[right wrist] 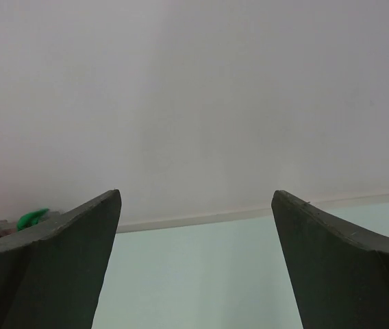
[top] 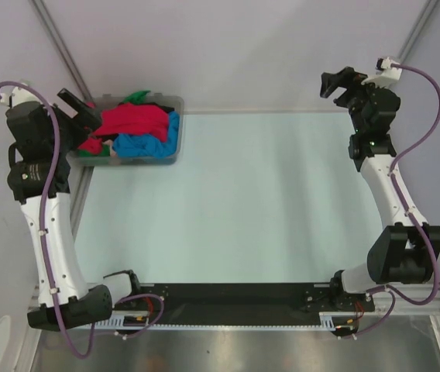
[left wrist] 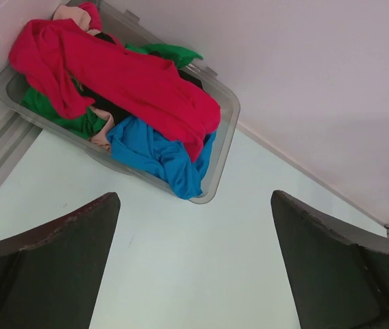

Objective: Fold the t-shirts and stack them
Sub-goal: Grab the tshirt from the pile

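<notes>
Pick step: left gripper [top: 80,107] and right gripper [top: 340,84] fingers open, empty. You need the left down in the far-left bin [left wrist: 229,113] on the red shirt [left wrist: 126,75].

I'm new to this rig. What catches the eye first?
Bright shirts, a big red shirt on top, heaped in the clear bin at the table's far left corner. The left end effector hangs open beside it; the right end effector is open, far right.
</notes>
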Robot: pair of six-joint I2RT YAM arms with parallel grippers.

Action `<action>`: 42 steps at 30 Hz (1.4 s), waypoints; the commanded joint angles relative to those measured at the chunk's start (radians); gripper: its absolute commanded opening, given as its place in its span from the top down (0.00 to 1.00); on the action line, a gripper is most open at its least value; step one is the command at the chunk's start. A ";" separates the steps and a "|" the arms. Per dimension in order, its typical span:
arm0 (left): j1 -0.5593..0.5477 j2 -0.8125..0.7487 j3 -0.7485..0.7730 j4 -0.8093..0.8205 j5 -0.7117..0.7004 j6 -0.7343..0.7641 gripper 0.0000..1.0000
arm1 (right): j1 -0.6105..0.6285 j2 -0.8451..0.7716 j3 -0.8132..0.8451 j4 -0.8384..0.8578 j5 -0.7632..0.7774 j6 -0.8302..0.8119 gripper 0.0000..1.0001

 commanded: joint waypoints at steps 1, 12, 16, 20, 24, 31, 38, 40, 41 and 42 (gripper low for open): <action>0.009 -0.033 -0.020 0.034 0.004 0.035 0.00 | -0.001 -0.030 -0.022 0.011 0.023 -0.019 0.00; 0.009 -0.084 -0.114 0.210 0.124 0.057 0.05 | 0.034 -0.089 -0.082 -0.123 0.017 0.103 0.00; 0.007 -0.092 -0.140 0.262 0.147 0.037 0.07 | 0.047 -0.090 -0.103 -0.161 -0.016 0.142 0.00; 0.009 -0.097 -0.163 0.301 0.170 0.043 0.05 | 0.050 -0.089 -0.092 -0.239 -0.053 0.166 0.00; 0.006 -0.035 -0.112 0.251 0.176 0.046 0.00 | 0.053 -0.117 -0.114 -0.264 -0.029 0.154 0.00; 0.009 0.084 -0.043 0.296 0.142 -0.005 0.00 | 0.062 -0.126 -0.174 -0.217 -0.116 0.107 0.00; 0.007 0.092 -0.032 0.276 0.084 0.030 0.00 | 0.062 -0.132 -0.214 -0.144 -0.032 0.097 0.00; 0.007 0.092 -0.031 0.265 0.052 0.050 0.00 | 0.062 -0.132 -0.203 -0.153 -0.030 0.093 0.00; 0.007 0.097 -0.026 0.261 0.037 0.049 0.00 | 0.062 -0.139 -0.200 -0.161 -0.026 0.093 0.00; 0.010 0.106 -0.022 0.259 0.020 0.046 0.01 | 0.065 -0.143 -0.201 -0.169 -0.016 0.096 0.00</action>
